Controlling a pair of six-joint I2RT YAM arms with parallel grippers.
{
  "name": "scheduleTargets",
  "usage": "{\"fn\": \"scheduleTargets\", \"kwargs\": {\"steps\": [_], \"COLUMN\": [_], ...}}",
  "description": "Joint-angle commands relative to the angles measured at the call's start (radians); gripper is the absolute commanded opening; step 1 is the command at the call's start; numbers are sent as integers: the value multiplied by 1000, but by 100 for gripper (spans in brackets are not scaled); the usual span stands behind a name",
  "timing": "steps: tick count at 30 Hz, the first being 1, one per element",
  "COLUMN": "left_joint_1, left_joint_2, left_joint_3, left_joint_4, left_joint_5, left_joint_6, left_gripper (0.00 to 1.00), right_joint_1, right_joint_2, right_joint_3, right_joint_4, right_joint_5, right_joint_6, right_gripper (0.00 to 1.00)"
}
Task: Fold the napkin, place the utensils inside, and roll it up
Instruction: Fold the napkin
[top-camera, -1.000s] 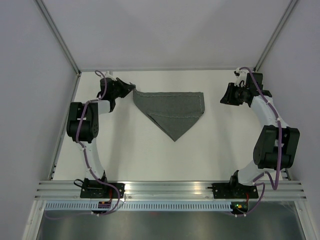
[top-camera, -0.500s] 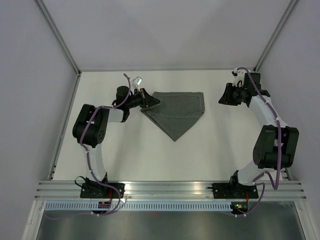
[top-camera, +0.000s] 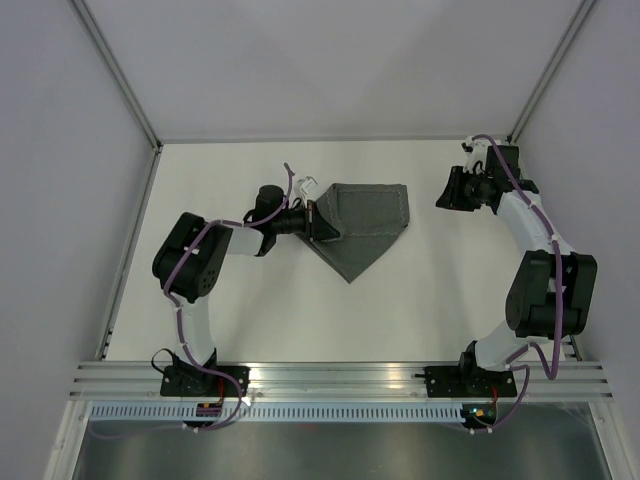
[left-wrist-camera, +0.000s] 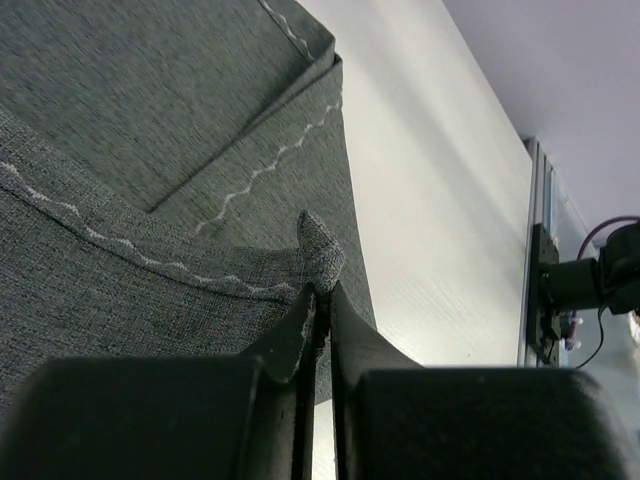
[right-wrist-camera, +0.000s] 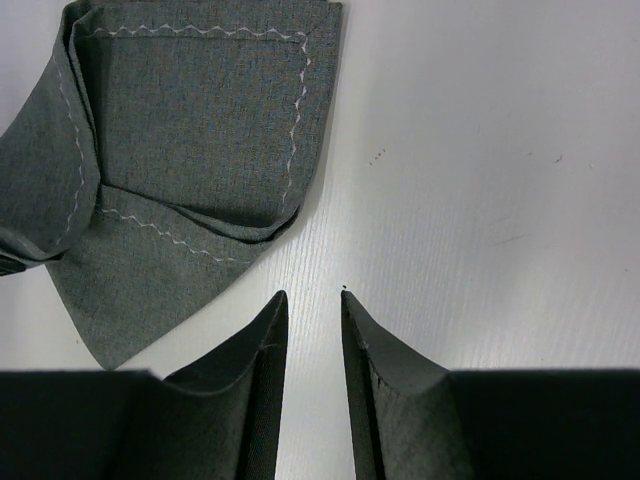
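white table (top-camera: 250, 300), pale walls (top-camera: 330, 60), metal rails (top-camera: 340, 378)

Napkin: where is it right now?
In the top view the napkin lies far-centre on the table. Its left corner is pinched in the left gripper; the right gripper hangs open, apart, to its right.

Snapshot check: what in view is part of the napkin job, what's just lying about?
Job: napkin, partly folded; left jaws shut on its corner; right jaws open, off the cloth. No utensil in view.
Lying about: nothing loose; only table and frame rail.
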Motion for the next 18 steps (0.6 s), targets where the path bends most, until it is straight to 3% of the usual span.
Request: {"fn": "scheduleTargets", "kwargs": {"steps": [1, 18], "left_joint_1": [-28, -119], "left_joint_2": [-65, -82], "left_joint_3": [-16, -44], "left_joint_4": [-43, -195], "left_joint_5": [16, -70], "left_joint_6": [133, 289], "left_gripper": [5, 6], "right_joint_1": [7, 24], "right_joint_2": [0, 1], "right_joint_3": [8, 6], "right_joint_4": [9, 10], "right_joint_5": [13, 28], "right_joint_6": [-7, -8], "right_gripper": [34, 34]}}
